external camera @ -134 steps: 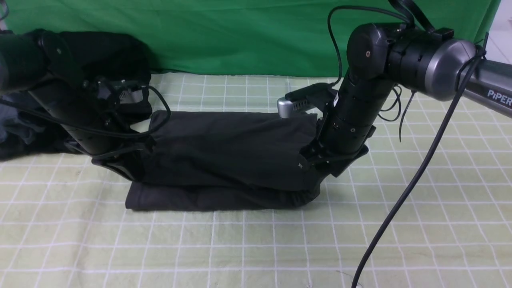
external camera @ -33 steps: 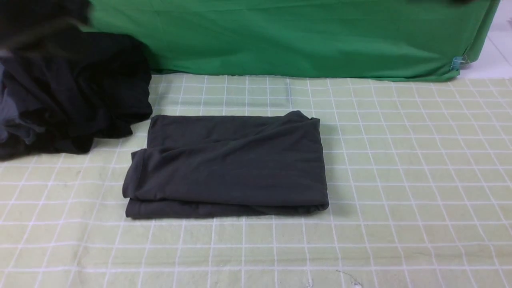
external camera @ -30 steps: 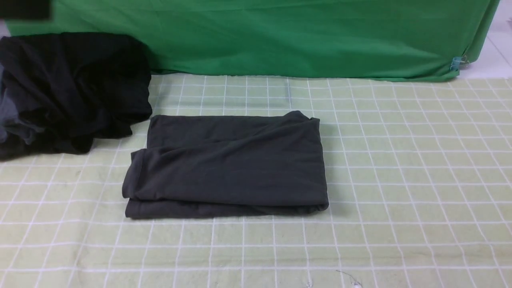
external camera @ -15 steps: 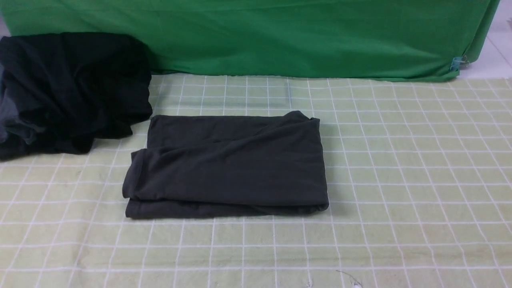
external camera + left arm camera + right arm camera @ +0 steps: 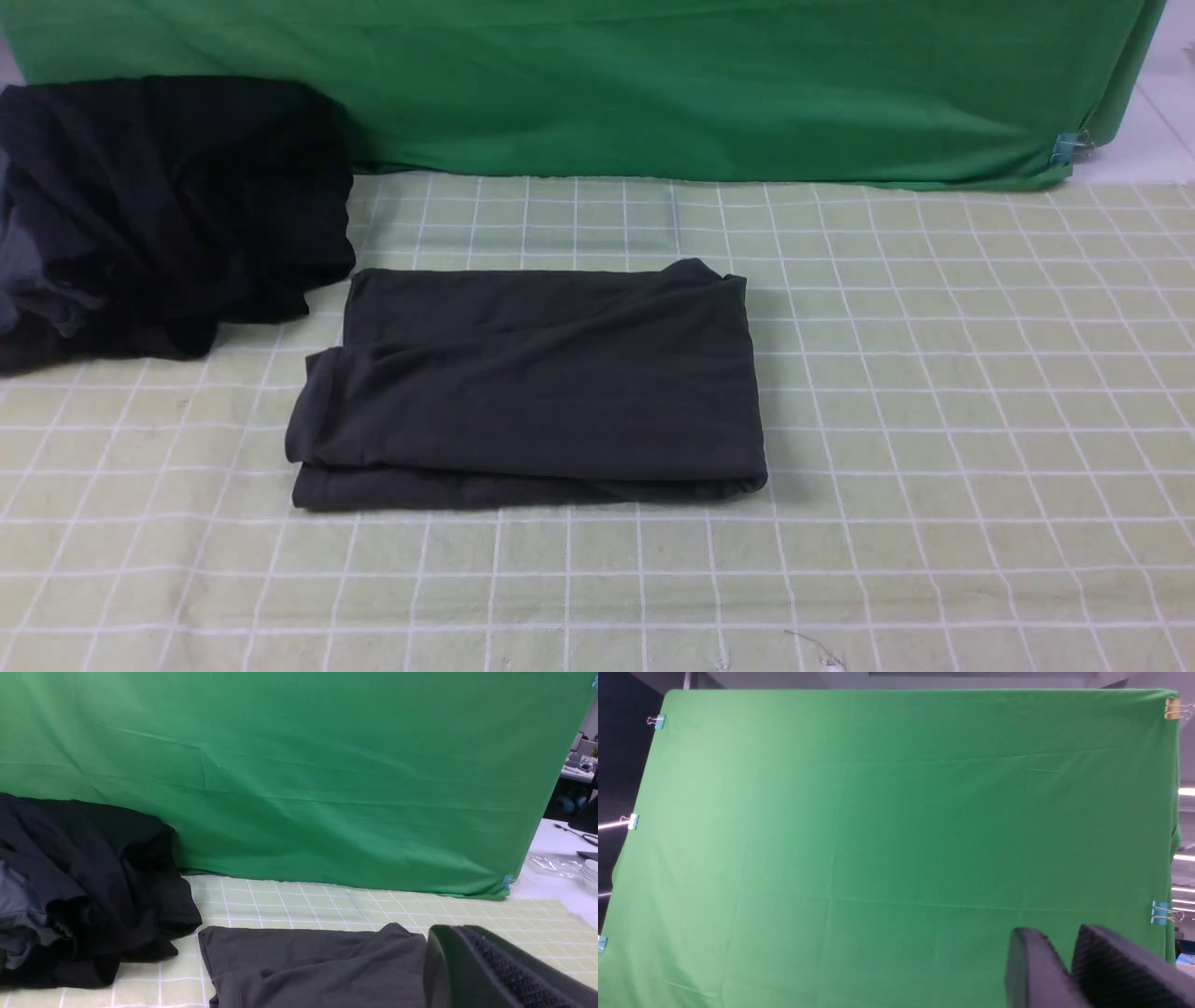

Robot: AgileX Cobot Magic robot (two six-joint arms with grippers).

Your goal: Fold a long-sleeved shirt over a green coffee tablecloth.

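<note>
The long-sleeved shirt (image 5: pixel 527 383) lies folded into a charcoal-grey rectangle in the middle of the green coffee tablecloth (image 5: pixel 934 420); its print and neck label are hidden. Neither arm shows in the front view. The left wrist view looks low across the shirt (image 5: pixel 317 966) from its near side, with my left gripper (image 5: pixel 451 934) at the frame's corner, its jaws pressed together on nothing. My right gripper (image 5: pixel 1060 937) is raised and faces only the backdrop; its fingers meet behind a narrow gap at the tips and hold nothing.
A blacker bundle of clothes with a grey part (image 5: pixel 159 215) lies at the cloth's far left, close to the shirt's far left corner. A plain bright green backdrop (image 5: pixel 607 84) stands along the far edge, held by clips (image 5: pixel 1160 912).
Both arms, which stood at the shirt's ends 4.5 s ago, have let go and left the front view. The shirt now lies flat, and nothing has moved in the last second.
</note>
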